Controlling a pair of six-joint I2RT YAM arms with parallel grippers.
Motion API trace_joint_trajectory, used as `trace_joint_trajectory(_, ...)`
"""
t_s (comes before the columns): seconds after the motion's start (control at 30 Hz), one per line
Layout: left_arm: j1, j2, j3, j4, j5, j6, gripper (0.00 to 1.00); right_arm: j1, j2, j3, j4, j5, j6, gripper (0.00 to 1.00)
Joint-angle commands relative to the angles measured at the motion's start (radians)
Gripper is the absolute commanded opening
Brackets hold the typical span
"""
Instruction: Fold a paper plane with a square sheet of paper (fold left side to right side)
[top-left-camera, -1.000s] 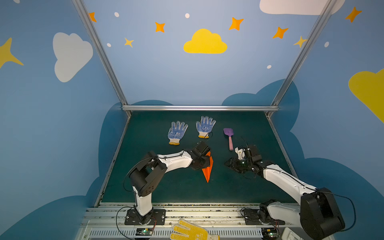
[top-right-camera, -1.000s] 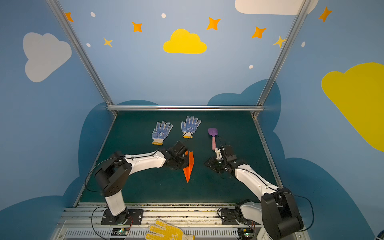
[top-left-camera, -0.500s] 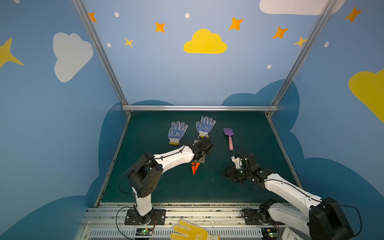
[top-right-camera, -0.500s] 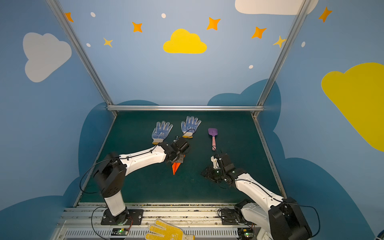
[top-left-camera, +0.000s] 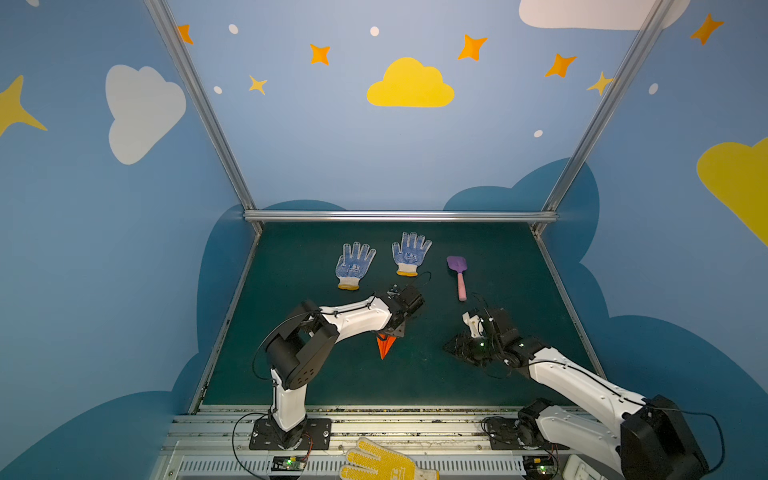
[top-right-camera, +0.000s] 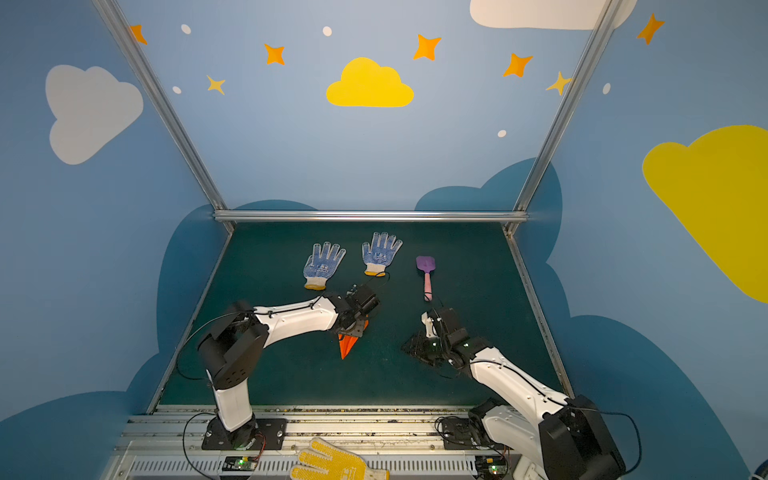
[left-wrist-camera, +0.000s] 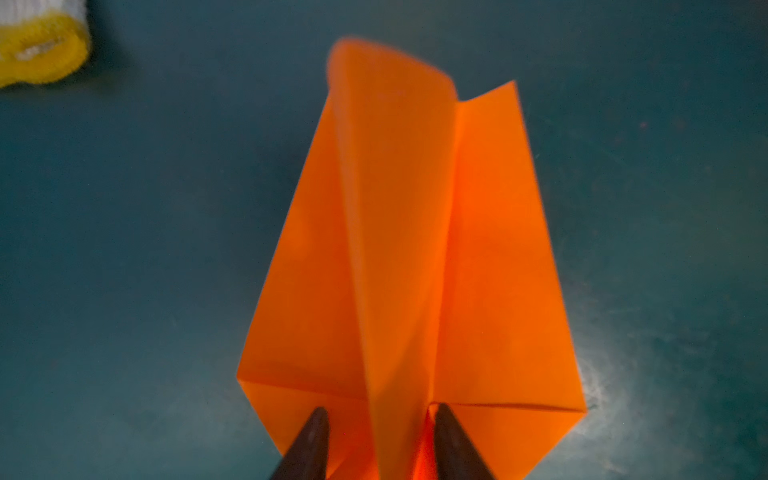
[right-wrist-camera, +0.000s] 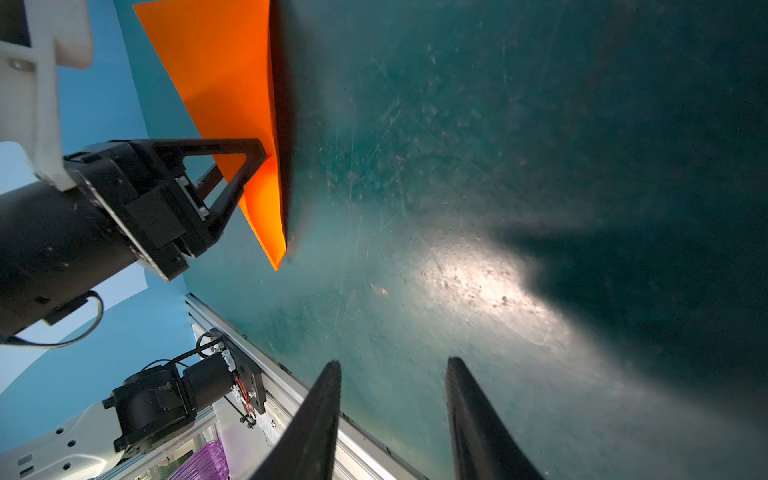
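The left pincer (top-left-camera: 395, 329), jaws parted, straddles the centre ridge of the paper plane (top-left-camera: 385, 348), which lies on the green table (top-left-camera: 415, 386) with its long axis running roughly twelve to six and its nose at six in both top views. At three o'clock, well apart, the right pincer (top-left-camera: 457, 348) hangs released and empty. The left arm is nearer.

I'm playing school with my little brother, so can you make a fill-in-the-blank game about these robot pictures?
1. The paper plane is the colour ____.
2. The toy shovel has a pink handle and a ____ blade.
3. Between its open fingers, the right gripper holds ____.
4. The glove lying on the front rail is ____.

Missing words: orange; purple; nothing; yellow.
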Motion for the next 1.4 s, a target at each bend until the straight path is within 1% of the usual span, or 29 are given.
trace_joint_trajectory(0.0,-0.005,0.004,-0.014,0.008,-0.023,-0.005,0.53,0.007,-0.015,0.004,-0.013,0.02,-0.002,0.41)
trace_joint_trajectory(0.1,-0.007,0.013,-0.019,0.012,-0.026,-0.003,0.56,0.007,-0.01,0.006,-0.012,0.022,-0.003,0.41)
trace_joint_trajectory(0.33,-0.012,0.021,-0.017,0.008,-0.031,-0.005,0.56,0.008,-0.011,0.017,-0.015,0.023,-0.001,0.41)
trace_joint_trajectory(0.47,-0.011,-0.007,0.021,-0.023,-0.042,0.014,0.56,0.008,-0.014,0.03,-0.023,0.017,-0.005,0.41)
trace_joint_trajectory(0.57,-0.013,-0.044,0.078,-0.072,-0.048,0.036,0.6,0.008,-0.025,0.049,-0.043,0.02,-0.01,0.41)
trace_joint_trajectory(0.63,-0.012,-0.076,0.117,-0.101,-0.056,0.05,0.65,0.008,-0.034,0.069,-0.065,0.029,-0.015,0.44)
trace_joint_trajectory(0.73,-0.013,-0.118,0.185,-0.157,-0.061,0.078,0.71,0.007,-0.053,0.098,-0.09,0.051,-0.015,0.51)
trace_joint_trajectory(0.83,-0.011,-0.164,0.243,-0.21,-0.082,0.098,0.79,0.004,-0.075,0.134,-0.129,0.093,-0.021,0.62)
trace_joint_trajectory(0.87,-0.011,-0.186,0.256,-0.222,-0.106,0.097,0.86,0.0,-0.085,0.155,-0.15,0.122,-0.031,0.71)
trace_joint_trajectory(0.9,-0.011,-0.209,0.266,-0.233,-0.137,0.097,0.93,-0.001,-0.095,0.179,-0.179,0.159,-0.053,0.81)
trace_joint_trajectory(0.93,-0.008,-0.232,0.274,-0.241,-0.164,0.101,1.0,-0.004,-0.105,0.209,-0.215,0.21,-0.081,0.87)
trace_joint_trajectory(0.97,-0.001,-0.256,0.279,-0.247,-0.18,0.108,1.0,-0.006,-0.11,0.247,-0.251,0.264,-0.105,0.92)
trace_joint_trajectory(1.0,0.012,-0.282,0.282,-0.251,-0.201,0.113,1.0,-0.008,-0.114,0.278,-0.292,0.347,-0.129,0.95)
trace_joint_trajectory(1.1,0.075,-0.374,0.247,-0.229,-0.255,0.122,1.0,-0.016,-0.134,0.316,-0.347,0.623,-0.171,0.97)
trace_joint_trajectory(1.13,0.097,-0.407,0.219,-0.204,-0.284,0.126,1.0,-0.016,-0.147,0.3,-0.322,0.71,-0.19,0.97)
trace_joint_trajectory(1.2,0.158,-0.499,0.133,-0.116,-0.321,0.149,1.0,-0.027,-0.188,0.227,-0.187,0.886,-0.266,0.97)
trace_joint_trajectory(1.23,0.184,-0.547,0.073,-0.039,-0.332,0.182,1.0,-0.037,-0.207,0.177,-0.11,0.933,-0.332,0.97)
trace_joint_trajectory(1.27,0.218,-0.605,0.007,0.061,-0.338,0.229,1.0,-0.057,-0.231,0.116,0.01,0.976,-0.434,0.97)
trace_joint_trajectory(1.3,0.253,-0.661,-0.063,0.159,-0.334,0.271,1.0,-0.079,-0.243,0.087,0.078,1.004,-0.476,0.97)
trace_joint_trajectory(1.37,0.331,-0.747,-0.195,0.309,-0.312,0.3,1.0,-0.152,-0.241,0.046,0.165,1.035,-0.527,0.97)
